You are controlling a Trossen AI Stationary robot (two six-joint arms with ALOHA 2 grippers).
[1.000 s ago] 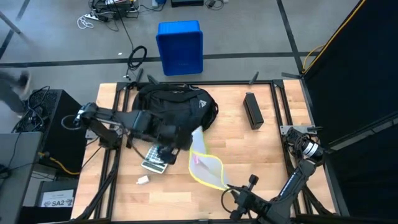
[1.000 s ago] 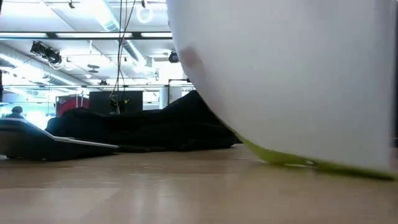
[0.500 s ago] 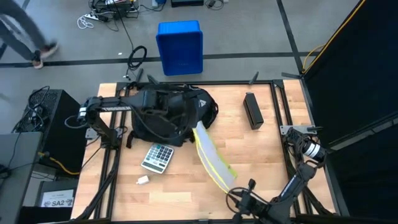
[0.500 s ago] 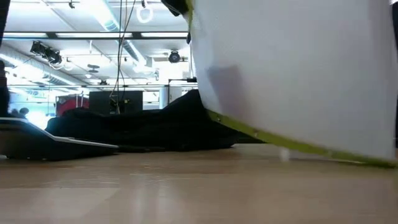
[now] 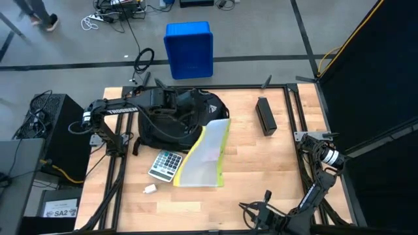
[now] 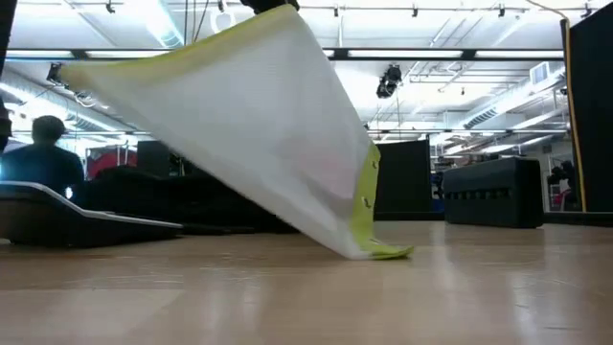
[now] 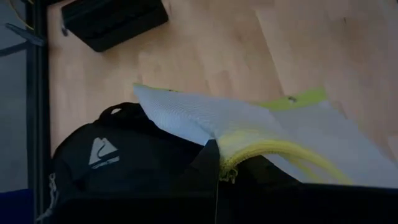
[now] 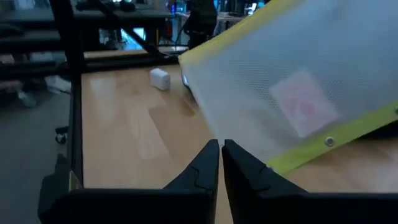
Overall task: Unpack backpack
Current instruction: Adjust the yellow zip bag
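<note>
Backpack (image 5: 175, 117): black, soft, rounded, pale triangle logo; sits at counter (image 5: 261, 163) back-left; left gripper (image 7: 214, 171) jaws pinched on yellow-edged mesh pouch (image 5: 204, 158) above it; right gripper (image 8: 221, 152) jaws closed, empty, front edge.

backpack (image 5: 171, 117): matt black cloth
pouch (image 5: 204, 156): translucent white mesh, yellow trim
table (image 5: 261, 170): smooth pale wood
bin (image 5: 189, 49): blue plastic

The mesh pouch (image 5: 202, 156) hides part of the backpack (image 5: 176, 114)
</note>
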